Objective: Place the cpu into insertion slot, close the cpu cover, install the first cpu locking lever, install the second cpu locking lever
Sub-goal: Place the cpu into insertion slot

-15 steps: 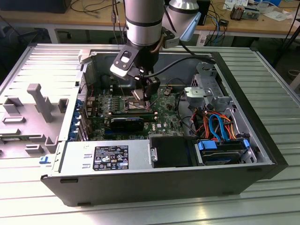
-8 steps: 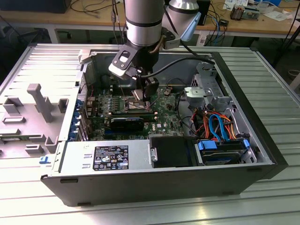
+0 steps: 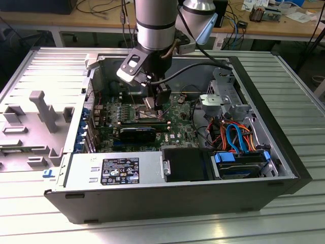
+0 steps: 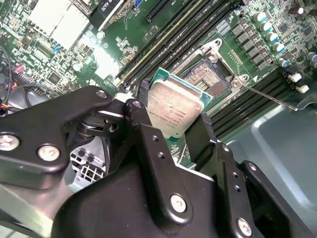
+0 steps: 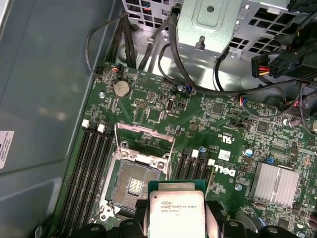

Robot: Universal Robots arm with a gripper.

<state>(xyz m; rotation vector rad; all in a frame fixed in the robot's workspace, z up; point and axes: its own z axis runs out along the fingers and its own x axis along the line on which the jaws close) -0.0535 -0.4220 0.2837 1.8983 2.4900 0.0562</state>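
Black gripper [image 4: 171, 124], jaws clamped on the silver-topped square cpu [image 4: 174, 105], hangs near the dark, silver-rimmed insertion slot [image 4: 208, 75]; a tilted seating could damage the slot.

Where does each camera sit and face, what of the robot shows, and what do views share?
Exterior view: off the arm, raised, looking down into the open computer case; arm and gripper hang over the motherboard.
First wrist view: on the wrist, looking down at the insertion slot; the cpu sits in the gripper.
Second wrist view: on the wrist, looking past black fingers at the cpu.
Both wrist views show cpu and insertion slot.
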